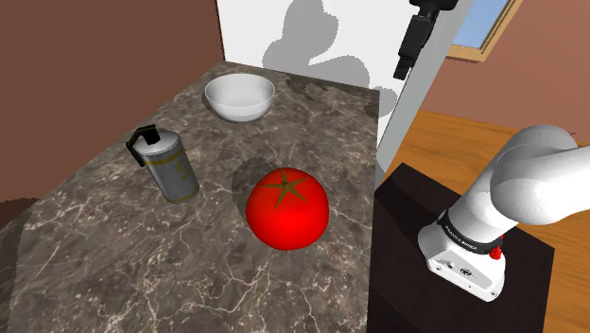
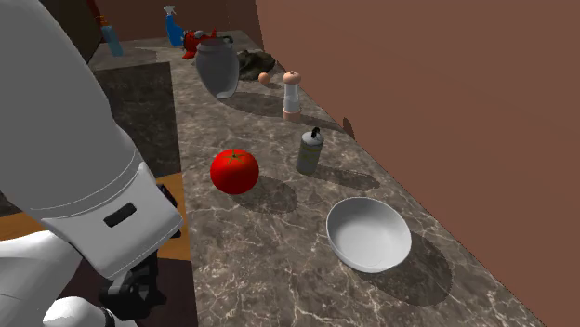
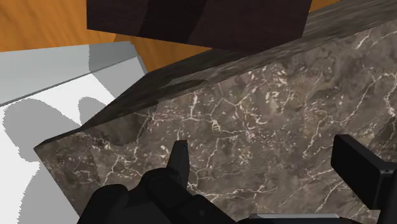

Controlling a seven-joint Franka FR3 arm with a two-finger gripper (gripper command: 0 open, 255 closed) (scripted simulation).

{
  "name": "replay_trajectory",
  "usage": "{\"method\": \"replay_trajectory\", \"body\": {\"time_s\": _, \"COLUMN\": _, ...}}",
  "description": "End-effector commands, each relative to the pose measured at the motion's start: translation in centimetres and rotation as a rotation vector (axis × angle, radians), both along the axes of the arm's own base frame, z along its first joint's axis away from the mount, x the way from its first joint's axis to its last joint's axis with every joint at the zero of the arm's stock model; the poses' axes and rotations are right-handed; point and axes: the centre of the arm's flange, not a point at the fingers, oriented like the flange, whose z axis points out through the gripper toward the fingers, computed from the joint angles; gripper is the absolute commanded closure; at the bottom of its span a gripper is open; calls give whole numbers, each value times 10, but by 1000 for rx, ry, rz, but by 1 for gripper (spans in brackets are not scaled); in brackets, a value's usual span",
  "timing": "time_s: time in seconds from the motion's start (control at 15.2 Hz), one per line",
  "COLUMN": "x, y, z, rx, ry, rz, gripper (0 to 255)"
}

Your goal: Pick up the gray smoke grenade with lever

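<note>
Grenade [image 1: 168, 168] stands upright on the counter [image 1: 113, 274], left of centre in the shoulder view, its long axis vertical. Gripper [image 1: 404, 66] hangs high at upper right, jaws wide apart and empty, so the grenade lies well down-left of them.

Tabletop [image 1: 113, 274]: dark stone look with pale veining, running long beside a reddish-brown wall [image 2: 418, 93]. White wall panel [image 1: 284, 28] at the tabletop's far end in the shoulder view, with soft grey shadows on it. Orange wood floor [image 1: 449, 142] next to the tabletop. Window [image 1: 477, 19] at the shoulder view's upper right, blue behind the frame.
</note>
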Motion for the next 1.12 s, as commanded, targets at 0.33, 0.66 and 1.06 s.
{"method": "replay_trajectory", "body": {"time_s": 0.33, "x": 32, "y": 60, "z": -4, "rx": -14, "ry": -2, "rz": 32, "gripper": 0}}
{"method": "replay_trajectory", "body": {"time_s": 0.66, "x": 62, "y": 121, "z": -8, "rx": -29, "ry": -4, "rz": 64, "gripper": 0}}
{"method": "replay_trajectory", "body": {"time_s": 1.06, "x": 95, "y": 195, "z": -15, "rx": -46, "ry": -6, "rz": 103, "gripper": 0}}
